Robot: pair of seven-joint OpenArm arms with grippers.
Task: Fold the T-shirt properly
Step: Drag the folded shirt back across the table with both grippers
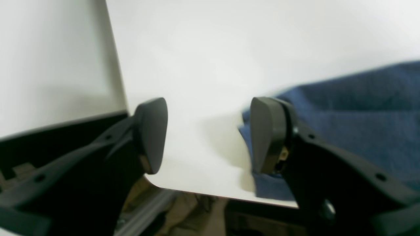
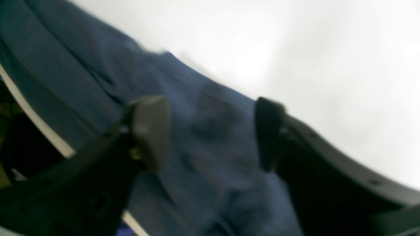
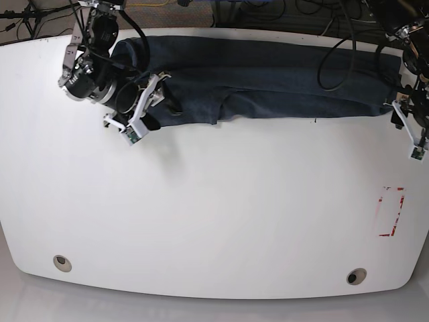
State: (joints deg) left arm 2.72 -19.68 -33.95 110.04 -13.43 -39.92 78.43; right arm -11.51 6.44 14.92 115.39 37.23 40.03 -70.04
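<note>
t-shirt [image 3: 268,84] lies as long folded band along far edge of white table [image 3: 214,215]. soft, light, limp; likely sags, slips unless pinched through layers at end corners. left gripper [image 1: 208,134] agape, empty, beside shirt end. right gripper [image 2: 211,131] agape above cloth, nothing held.

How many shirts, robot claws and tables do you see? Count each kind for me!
T-shirt: 1
Robot grippers: 2, the left gripper and the right gripper
White table: 1
Total: 4
</note>
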